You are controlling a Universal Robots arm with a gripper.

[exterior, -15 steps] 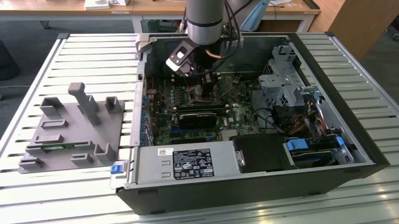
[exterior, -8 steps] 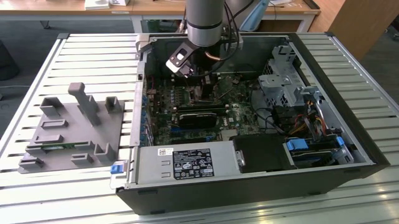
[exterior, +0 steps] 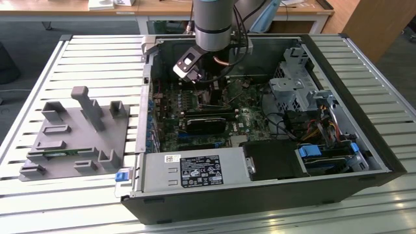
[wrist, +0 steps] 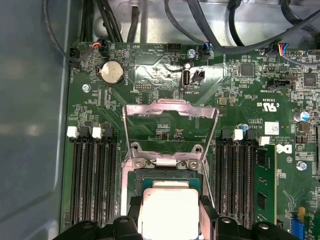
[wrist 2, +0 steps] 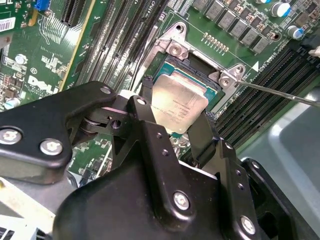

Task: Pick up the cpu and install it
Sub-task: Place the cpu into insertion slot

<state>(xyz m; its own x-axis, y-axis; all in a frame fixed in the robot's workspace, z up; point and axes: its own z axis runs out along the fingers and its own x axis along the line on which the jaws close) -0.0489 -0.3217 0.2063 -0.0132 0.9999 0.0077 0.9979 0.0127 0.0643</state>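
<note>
The cpu, a flat silver square, is held between my gripper's two black fingers, which are shut on its opposite edges. It hangs just over the dark socket on the green motherboard, slightly tilted, and I cannot tell whether it touches. In the first wrist view the cpu is over the socket, whose metal bracket is swung open. In the exterior view my gripper reaches down into the open computer case.
Memory slots flank the socket, and a green memory stick stands in one. A thin metal lever juts out beside the socket. Cables and drive cages fill the case's right side. A grey tray lies on the slatted table.
</note>
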